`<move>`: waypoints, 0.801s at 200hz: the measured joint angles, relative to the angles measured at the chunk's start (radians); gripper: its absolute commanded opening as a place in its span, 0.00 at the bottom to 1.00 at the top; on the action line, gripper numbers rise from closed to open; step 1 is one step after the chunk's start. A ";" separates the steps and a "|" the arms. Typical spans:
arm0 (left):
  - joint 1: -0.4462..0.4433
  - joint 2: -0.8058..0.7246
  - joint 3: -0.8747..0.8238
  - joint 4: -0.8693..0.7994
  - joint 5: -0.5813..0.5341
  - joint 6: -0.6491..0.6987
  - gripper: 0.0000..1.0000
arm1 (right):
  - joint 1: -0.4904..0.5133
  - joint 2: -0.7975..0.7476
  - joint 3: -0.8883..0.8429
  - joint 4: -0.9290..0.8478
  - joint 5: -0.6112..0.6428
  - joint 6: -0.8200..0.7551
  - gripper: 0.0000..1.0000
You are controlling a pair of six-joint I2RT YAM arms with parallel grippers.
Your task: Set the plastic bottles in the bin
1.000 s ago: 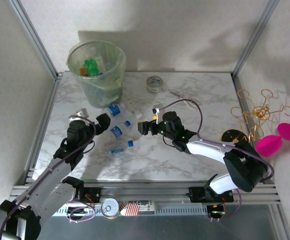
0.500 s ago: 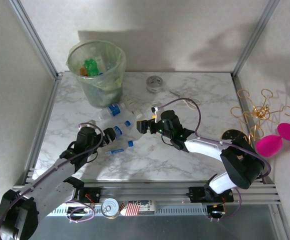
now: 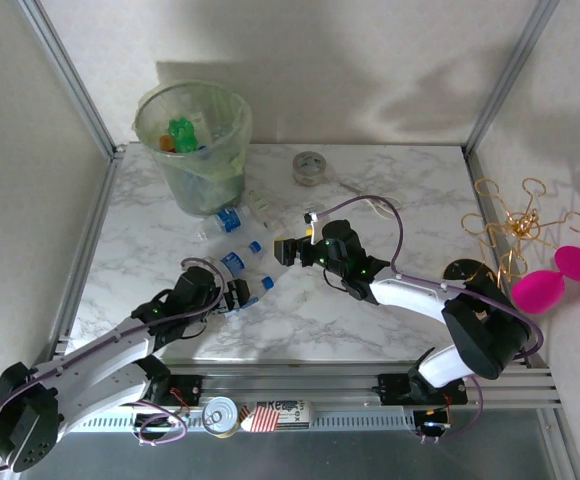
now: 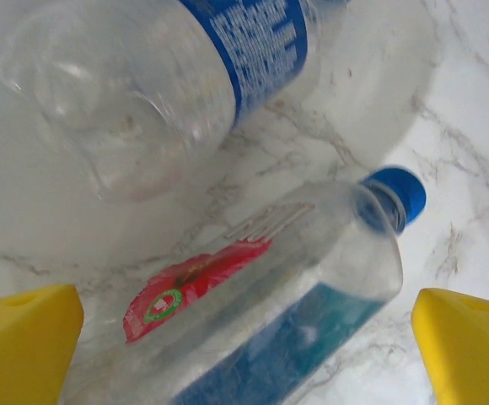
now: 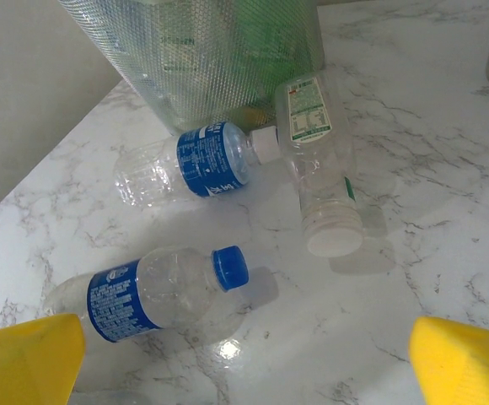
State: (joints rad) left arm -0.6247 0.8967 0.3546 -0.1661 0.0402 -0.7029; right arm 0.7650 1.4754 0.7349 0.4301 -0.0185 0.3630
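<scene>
Plastic bottles [image 5: 181, 164], perhaps four; one bin [image 3: 195, 185]

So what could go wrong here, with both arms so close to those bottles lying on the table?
The left fingers stand open either side of the red-marked bottle, which lies on its side. It is round and slick, so it might roll or squirt out as they close. The blue-labelled bottle lies right beside it and could get knocked away. The right fingers point at the same cluster, so the two might bump.
</scene>
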 measured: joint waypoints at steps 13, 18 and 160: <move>-0.038 0.005 0.001 -0.005 -0.007 -0.018 1.00 | 0.000 0.000 0.000 0.000 0.000 0.000 0.99; -0.055 0.010 0.002 -0.005 -0.008 -0.025 1.00 | 0.000 0.000 -0.001 0.000 0.000 0.000 0.99; -0.248 0.354 0.166 -0.020 -0.138 0.075 0.86 | -0.010 -0.052 -0.033 0.001 0.026 0.000 0.99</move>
State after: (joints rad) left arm -0.8722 1.2503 0.5201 -0.1860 -0.0982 -0.6277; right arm 0.7547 1.4235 0.7017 0.4309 0.0078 0.3634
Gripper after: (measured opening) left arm 0.913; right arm 0.988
